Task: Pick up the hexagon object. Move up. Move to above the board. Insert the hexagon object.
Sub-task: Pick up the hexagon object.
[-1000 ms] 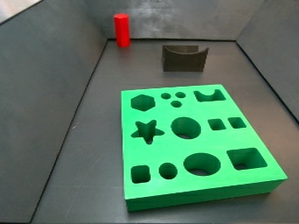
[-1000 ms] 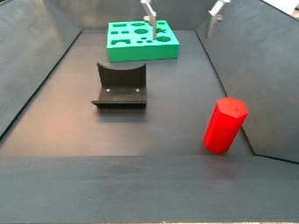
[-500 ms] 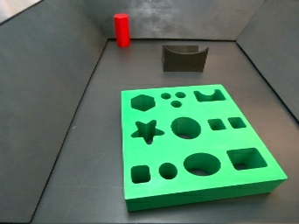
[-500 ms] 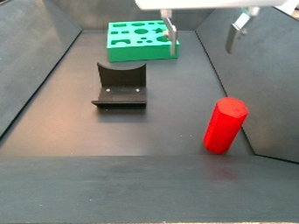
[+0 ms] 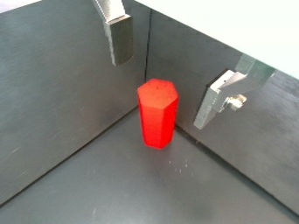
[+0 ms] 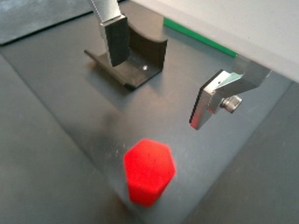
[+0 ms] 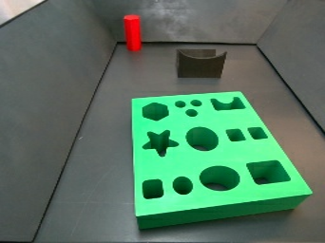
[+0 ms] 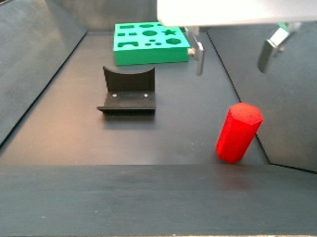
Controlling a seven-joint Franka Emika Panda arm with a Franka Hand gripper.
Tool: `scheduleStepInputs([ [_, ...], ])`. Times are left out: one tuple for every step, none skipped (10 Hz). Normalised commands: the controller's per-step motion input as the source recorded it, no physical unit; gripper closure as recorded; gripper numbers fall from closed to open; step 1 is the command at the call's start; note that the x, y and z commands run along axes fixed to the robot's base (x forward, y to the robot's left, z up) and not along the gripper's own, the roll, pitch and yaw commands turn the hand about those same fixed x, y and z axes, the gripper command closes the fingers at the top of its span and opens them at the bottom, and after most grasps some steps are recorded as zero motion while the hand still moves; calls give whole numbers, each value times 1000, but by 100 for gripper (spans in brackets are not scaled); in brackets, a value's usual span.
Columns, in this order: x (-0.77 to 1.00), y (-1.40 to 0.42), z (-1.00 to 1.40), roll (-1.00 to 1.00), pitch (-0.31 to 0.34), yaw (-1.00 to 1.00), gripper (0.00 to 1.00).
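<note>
The hexagon object (image 5: 158, 114) is a red faceted peg standing upright on the dark floor near a corner of the walls; it also shows in both side views (image 7: 131, 31) (image 8: 238, 132). My gripper (image 8: 234, 53) hangs open above the peg and a little towards the board, touching nothing. In both wrist views its two fingers (image 5: 119, 39) stand wide apart with the peg's top below the gap and nothing between them (image 6: 163, 74). The green board (image 7: 216, 216) lies flat with its shaped cutouts empty. The gripper is out of frame in a side view.
The fixture (image 8: 128, 90), a dark bracket with a curved notch, stands between the board (image 8: 148, 56) and the peg; it also shows in a wrist view (image 6: 135, 57). Grey walls enclose the floor, and one runs close beside the peg (image 6: 149, 168).
The gripper has travelled from over the board's end towards the red peg, still open. The peg, board and fixture have not moved.
</note>
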Motion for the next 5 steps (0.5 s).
scheduleStepInputs([
  [-97,254,-226,0,-70,0,0],
  [-37,226,-414,-41,-157,0,0],
  [-46,220,-380,-34,-156,0,0],
  [-83,211,-377,0,-143,0,0],
  [-97,197,-266,0,-99,0,0],
])
